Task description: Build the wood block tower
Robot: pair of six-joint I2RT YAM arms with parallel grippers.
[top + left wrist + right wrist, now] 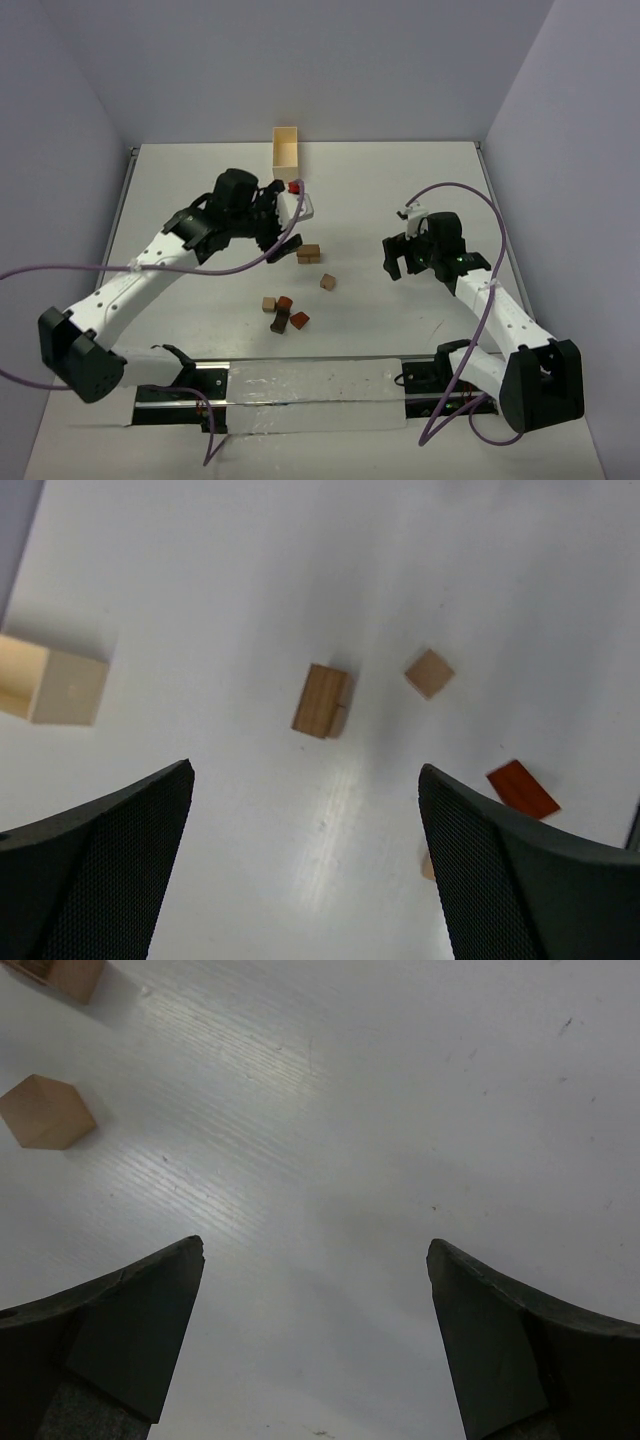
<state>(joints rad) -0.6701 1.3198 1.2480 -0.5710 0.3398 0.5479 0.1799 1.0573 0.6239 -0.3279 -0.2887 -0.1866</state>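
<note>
Small wooden blocks lie loose on the white table. A brown block (308, 254) lies mid-table and also shows in the left wrist view (321, 701). A tan cube (327, 282) lies right of it and shows in both wrist views (429, 673) (45, 1112). Nearer the arms, a tan cube (268, 303), reddish-brown pieces (284, 303) and a red wedge (299, 320) lie together. My left gripper (277, 230) (305, 772) is open and empty, above the table just left of the brown block. My right gripper (400, 256) (315, 1248) is open and empty, right of the blocks.
A pale rectangular wooden box (287, 150) stands at the back of the table and shows at the left of the left wrist view (55, 683). Grey walls close the table in on three sides.
</note>
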